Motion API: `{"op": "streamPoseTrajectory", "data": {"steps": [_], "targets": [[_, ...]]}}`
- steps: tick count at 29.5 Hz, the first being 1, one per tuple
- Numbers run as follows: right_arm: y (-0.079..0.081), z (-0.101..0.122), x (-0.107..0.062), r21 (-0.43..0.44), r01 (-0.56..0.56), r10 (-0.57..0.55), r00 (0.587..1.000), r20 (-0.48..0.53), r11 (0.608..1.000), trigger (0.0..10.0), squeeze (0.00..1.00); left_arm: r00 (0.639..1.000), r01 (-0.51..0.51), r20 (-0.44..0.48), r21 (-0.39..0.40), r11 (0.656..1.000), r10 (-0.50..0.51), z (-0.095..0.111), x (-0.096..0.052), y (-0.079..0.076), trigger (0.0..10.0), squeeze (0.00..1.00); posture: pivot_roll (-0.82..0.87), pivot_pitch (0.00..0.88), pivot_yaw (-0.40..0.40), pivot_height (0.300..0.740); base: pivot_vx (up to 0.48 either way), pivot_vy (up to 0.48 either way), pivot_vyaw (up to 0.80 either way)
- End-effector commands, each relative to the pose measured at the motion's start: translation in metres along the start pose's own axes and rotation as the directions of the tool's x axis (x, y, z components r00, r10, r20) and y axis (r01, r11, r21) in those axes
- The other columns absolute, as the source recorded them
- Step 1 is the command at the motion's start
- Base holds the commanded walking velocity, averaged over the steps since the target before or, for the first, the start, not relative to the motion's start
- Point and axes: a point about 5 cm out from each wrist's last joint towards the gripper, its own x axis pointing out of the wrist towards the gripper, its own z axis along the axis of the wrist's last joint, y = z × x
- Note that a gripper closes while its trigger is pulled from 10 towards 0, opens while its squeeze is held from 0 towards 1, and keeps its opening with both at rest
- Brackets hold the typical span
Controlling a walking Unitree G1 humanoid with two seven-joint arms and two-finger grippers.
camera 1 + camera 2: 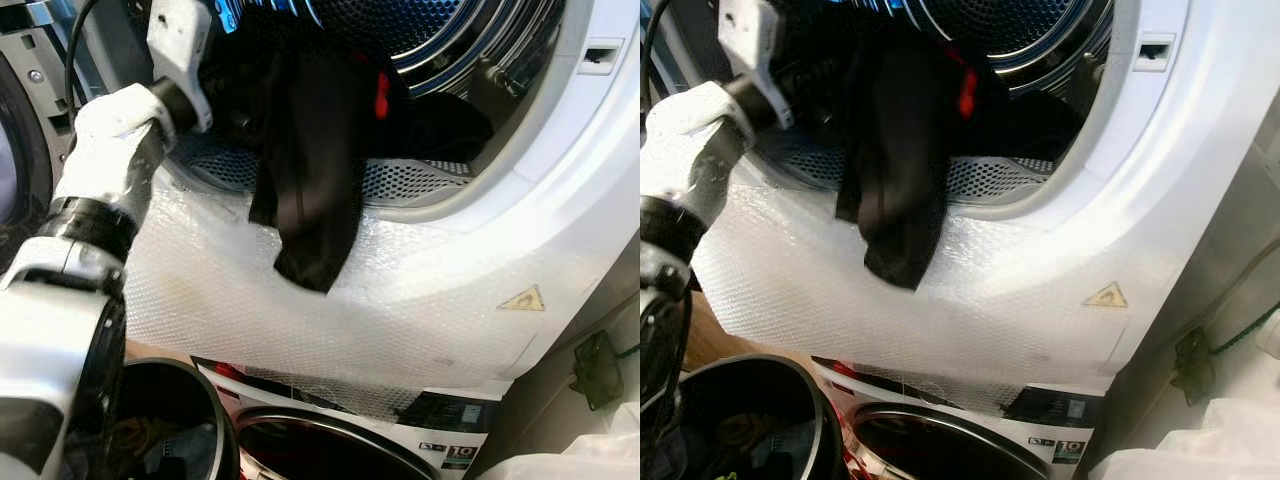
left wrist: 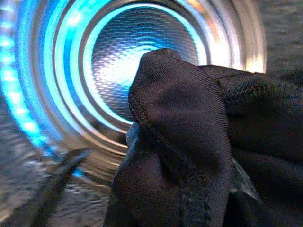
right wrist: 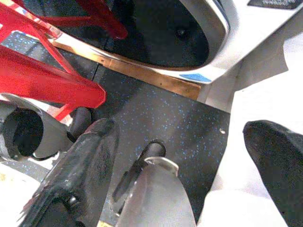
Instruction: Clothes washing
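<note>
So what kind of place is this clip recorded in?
Most likely a home laundry corner. Two front-loading machines are stacked: the upper one's perforated drum stands open with a black garment hanging over its rim, and a second machine's door sits below. The left claw is open beside the garment.

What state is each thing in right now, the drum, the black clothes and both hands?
Upper drum: door open, lit blue inside.
Black garment: draped over the drum's lip, half hanging out onto the bubble wrap.
Left hand: at the drum mouth, open beside the black garment.
Right hand: hanging low above the dark floor, open, holding nothing.
Lower machine's door: shut.
</note>
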Motion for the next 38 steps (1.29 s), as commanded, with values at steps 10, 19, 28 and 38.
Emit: {"op": "streamPoseTrajectory", "data": {"steps": [10,19,28,38], "targets": [[-0.01,-0.015,-0.006,0.012,0.035,-0.035,0.999,0.005,0.999,10.0,0.0,0.97,-0.152,-0.186,0.034,0.988,0.156,-0.011,0.021,-0.015,10.0,0.0,-0.03,0.0,0.077,0.74,0.0,0.0,0.0],[-0.014,-0.02,-0.008,0.024,0.052,-0.053,0.999,0.014,0.998,10.0,0.0,0.934,0.2,-0.28,-0.105,0.974,-0.222,-0.036,0.022,-0.06,10.0,0.62,-0.08,0.0,0.075,0.74,0.0,0.0,0.0],[-0.02,-0.017,-0.008,0.016,0.078,-0.078,0.997,0.016,0.997,10.0,0.0,0.964,0.233,-0.1,-0.129,0.964,-0.247,0.001,0.035,-0.056,10.0,1.0,-0.05,0.0,0.067,0.74,0.0,0.0,0.0],[-0.014,-0.005,-0.004,0.008,0.072,-0.073,0.996,0.049,0.997,10.0,0.0,0.982,0.186,0.003,-0.197,0.963,-0.189,0.021,0.038,-0.043,10.0,1.0,-0.02,0.014,0.067,0.74,0.0,0.0,0.0]]}}
